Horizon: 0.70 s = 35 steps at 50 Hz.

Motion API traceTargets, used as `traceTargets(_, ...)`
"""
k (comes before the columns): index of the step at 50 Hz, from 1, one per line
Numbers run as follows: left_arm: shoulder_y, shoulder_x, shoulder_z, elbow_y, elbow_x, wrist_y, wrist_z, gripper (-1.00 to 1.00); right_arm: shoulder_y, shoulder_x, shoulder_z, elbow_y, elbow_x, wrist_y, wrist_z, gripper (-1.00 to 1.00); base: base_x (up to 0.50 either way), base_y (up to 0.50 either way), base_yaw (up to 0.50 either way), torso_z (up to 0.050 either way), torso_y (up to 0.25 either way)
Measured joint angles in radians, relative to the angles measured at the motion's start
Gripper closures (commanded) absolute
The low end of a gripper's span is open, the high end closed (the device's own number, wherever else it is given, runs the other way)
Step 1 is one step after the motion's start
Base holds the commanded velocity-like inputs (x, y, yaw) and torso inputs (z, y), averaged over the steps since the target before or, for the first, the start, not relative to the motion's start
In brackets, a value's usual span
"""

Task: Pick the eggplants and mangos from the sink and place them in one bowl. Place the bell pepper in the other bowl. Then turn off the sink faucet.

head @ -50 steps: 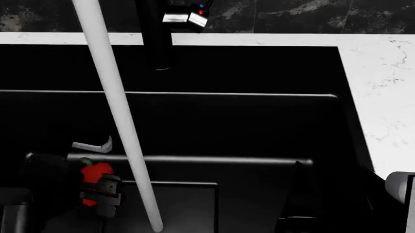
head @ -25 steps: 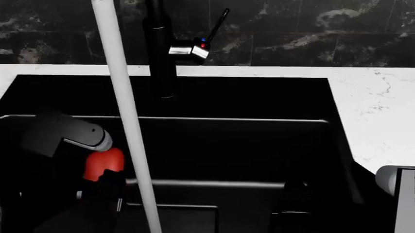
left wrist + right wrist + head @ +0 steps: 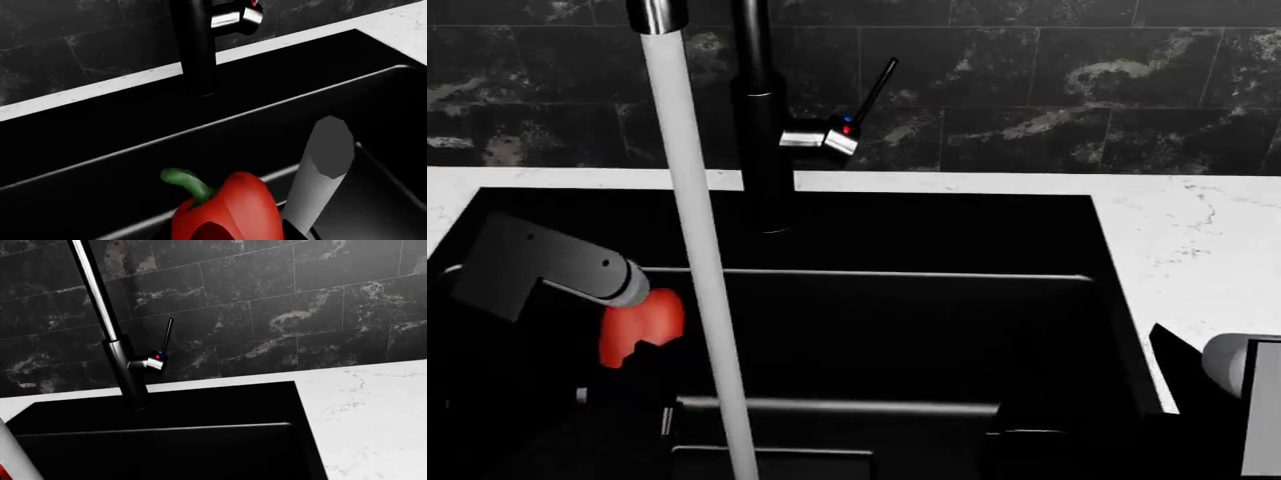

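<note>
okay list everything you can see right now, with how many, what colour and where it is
bell pepper: one, red with green stem, above the sink at its left, at the left arm's tip
sink: one, black, set in the countertop
sink faucet: one, black, behind the basin
water stream: one, whitish, falling into the sink
countertop: white marble, around the sink
wall tiles: dark marbled, behind the counter
left arm: grey link, over the sink's left
right arm: pale part, lower right edge

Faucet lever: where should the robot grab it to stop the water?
Pinch the thin black lever near its top end, coming from the right side. It sticks up slanted on the right of the faucet, and the water stream falls on the other side. The left arm is busy with the bell pepper.
</note>
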State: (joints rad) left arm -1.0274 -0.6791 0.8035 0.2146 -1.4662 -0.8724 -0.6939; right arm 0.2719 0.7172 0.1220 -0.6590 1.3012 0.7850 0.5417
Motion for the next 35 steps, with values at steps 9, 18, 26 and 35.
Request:
traceTargets(9, 0.003, -0.042, -0.049, 0.078, 0.043, 0.069, 0.013, 1.00, 0.026, 0.004, -0.012, 0.000, -0.011, 0.002, -0.006, -1.00, 0.00, 0.00, 0.00, 0.000, 0.000)
traceTargets(18, 0.035, -0.121, -0.080, 0.215, 0.146, 0.135, -0.003, 1.00, 0.045, 0.008, -0.020, -0.004, -0.022, 0.001, -0.008, -1.00, 0.00, 0.00, 0.00, 0.000, 0.000)
traceTargets(26, 0.058, -0.167, -0.102, 0.286, 0.186, 0.173, -0.019, 1.00, 0.049, 0.013, -0.024, -0.016, -0.037, -0.001, -0.009, -1.00, 0.00, 0.00, 0.00, 0.000, 0.000)
traceTargets(35, 0.061, -0.198, -0.125, 0.321, 0.201, 0.196, -0.029, 1.00, 0.056, 0.018, -0.029, -0.028, -0.045, 0.001, -0.004, -1.00, -0.16, 0.06, 0.00, 0.000, 0.000)
